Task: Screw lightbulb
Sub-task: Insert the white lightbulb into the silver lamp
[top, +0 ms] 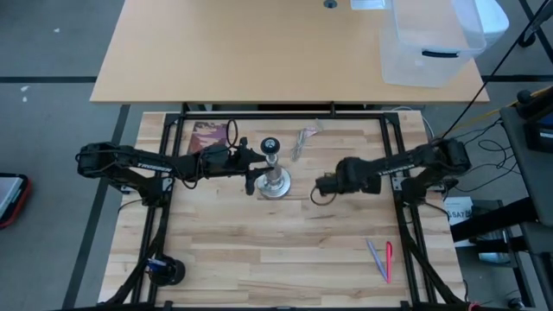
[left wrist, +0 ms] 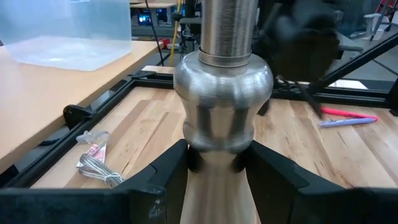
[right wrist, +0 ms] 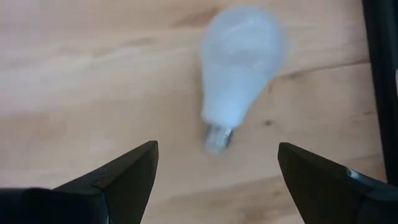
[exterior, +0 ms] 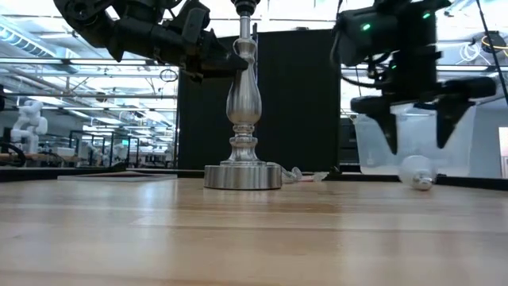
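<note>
Between the spread fingers of the right claw, which was held wide above the bench, the lightbulb was seen lying on its side, untouched, its screw base nearest the claw. Farther off, the lamp stand was gripped at its stem by the left claw.

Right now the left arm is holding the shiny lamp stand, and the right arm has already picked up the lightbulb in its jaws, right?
Not quite. The left gripper does hold the lamp stand, but the lightbulb has not been picked up. It lies on the table. The right wrist view shows the right gripper above it with its jaws wide open, touching nothing.
</note>
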